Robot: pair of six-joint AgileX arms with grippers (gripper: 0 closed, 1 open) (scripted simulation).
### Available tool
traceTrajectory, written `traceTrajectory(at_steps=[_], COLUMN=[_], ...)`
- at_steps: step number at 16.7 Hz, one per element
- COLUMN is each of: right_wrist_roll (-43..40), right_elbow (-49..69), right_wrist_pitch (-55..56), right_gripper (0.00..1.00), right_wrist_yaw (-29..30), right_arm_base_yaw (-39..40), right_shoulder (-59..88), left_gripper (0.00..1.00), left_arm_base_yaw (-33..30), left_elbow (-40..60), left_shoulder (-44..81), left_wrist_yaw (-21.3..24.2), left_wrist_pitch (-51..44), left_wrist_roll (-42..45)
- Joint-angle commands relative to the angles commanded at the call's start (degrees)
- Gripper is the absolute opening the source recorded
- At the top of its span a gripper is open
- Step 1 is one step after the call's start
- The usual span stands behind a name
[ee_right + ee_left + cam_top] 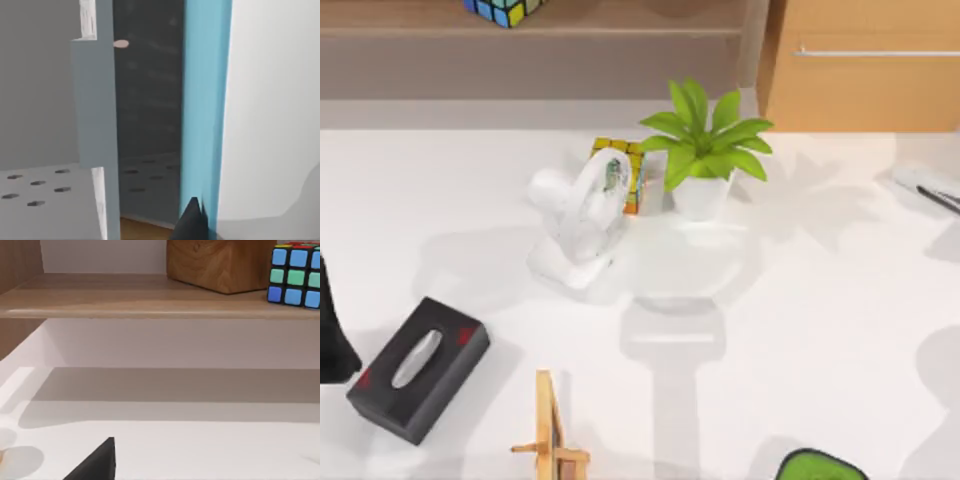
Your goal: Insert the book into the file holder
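Right wrist view: book (205, 110) stands upright inside the grey file holder (95, 115), against its wall; right gripper's grip can't be told; left arm parked at 9 o'clock.

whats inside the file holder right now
In the right wrist view the light blue book stands upright in the grey file holder, against its dark perforated inner walls. The book's lower end is hidden behind a dark gripper tip.

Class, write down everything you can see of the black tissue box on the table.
The black tissue box is a matte, card-like rectangular block with small red marks near its ends. A white tissue shows through the long oval slot in its top. It lies flat, slot up, turned at a diagonal, on the white table near the top view's front left. Nothing rests on it.
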Motion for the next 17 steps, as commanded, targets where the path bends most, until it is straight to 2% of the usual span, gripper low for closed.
traceTrajectory(at_steps=[8,17], right_wrist_roll=[0.76,1.39], right_elbow=[4.11,10.41], right_wrist_pitch=[1.03,0.21], right_gripper=[0.00,0.00], right_wrist_yaw=[-1.23,0.81], right_arm_base_yaw=[-0.79,1.27], right_shoulder=[5.38,10.53], left_gripper=[1.00,1.00], left_arm_base_yaw=[0.00,0.00], left_elbow=[0.00,0.00], left_shoulder=[0.00,0.00], left_wrist_yaw=[0.00,0.00], left_wrist_pitch=[0.00,0.00], left_wrist_roll=[0.00,0.00])
